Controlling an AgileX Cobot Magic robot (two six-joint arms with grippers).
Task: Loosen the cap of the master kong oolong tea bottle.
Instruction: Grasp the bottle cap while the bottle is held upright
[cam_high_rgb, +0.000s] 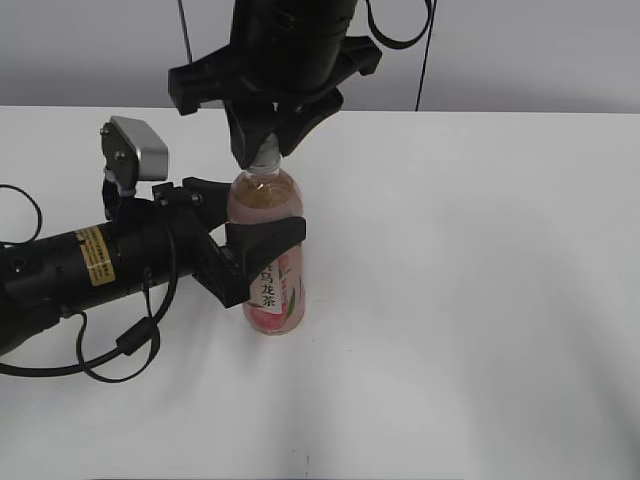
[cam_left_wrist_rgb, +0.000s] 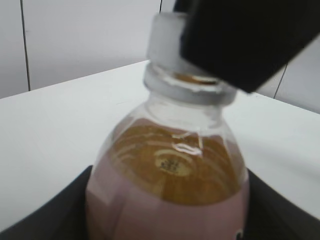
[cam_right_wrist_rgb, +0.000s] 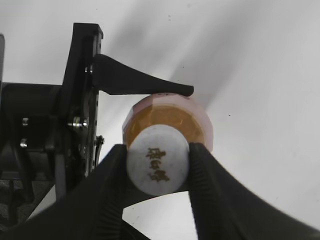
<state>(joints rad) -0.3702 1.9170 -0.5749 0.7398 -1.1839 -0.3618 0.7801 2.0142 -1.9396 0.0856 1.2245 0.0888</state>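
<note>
Two grippers on upright master kong oolong tea bottle (cam_high_rgb: 266, 255): left gripper (cam_high_rgb: 245, 250) clamps body, right gripper (cam_high_rgb: 265, 152) pinches cap on top.
Left wrist: black finger (cam_left_wrist_rgb: 240, 40) against cap (cam_left_wrist_rgb: 167, 42).
Right wrist: cap pinched between both fingers (cam_right_wrist_rgb: 110, 180); table (cam_right_wrist_rgb: 270, 75) below.

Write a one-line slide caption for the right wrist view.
Right end effector clamps the white cap from above while the left end effector steadies the bottle.
</note>
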